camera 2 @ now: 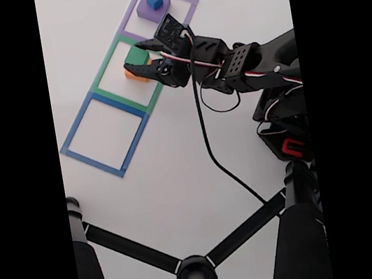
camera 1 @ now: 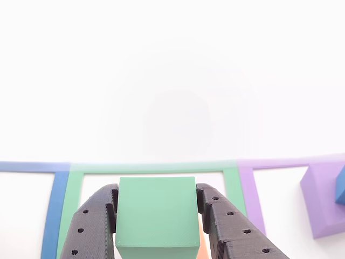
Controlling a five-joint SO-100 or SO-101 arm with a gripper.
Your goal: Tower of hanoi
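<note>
Our jaws are clamped on the green block [camera 1: 156, 216], one finger on each side, above the orange block [camera 2: 135, 77] inside the green outline [camera 2: 105, 67]. We should lift straight, keeping it level, clear of the blue block [camera 2: 154, 0] on purple [camera 2: 148, 11].

Other view: strongly overexposed. Table [camera 1: 172, 65] blows out to flat white, no texture; a faint grey shadow smudge sits near centre. Green block [camera 1: 156, 216] is sharp, print lines visible on its top. Purple block [camera 1: 323, 202] at right edge is pale and washed out.

Fixed view: portrait frame with black bars left and right. Even, diffuse light, soft shadows under the arm [camera 2: 245, 63]. Slightly soft focus; black stand [camera 2: 192, 269] shows no detail.
</note>
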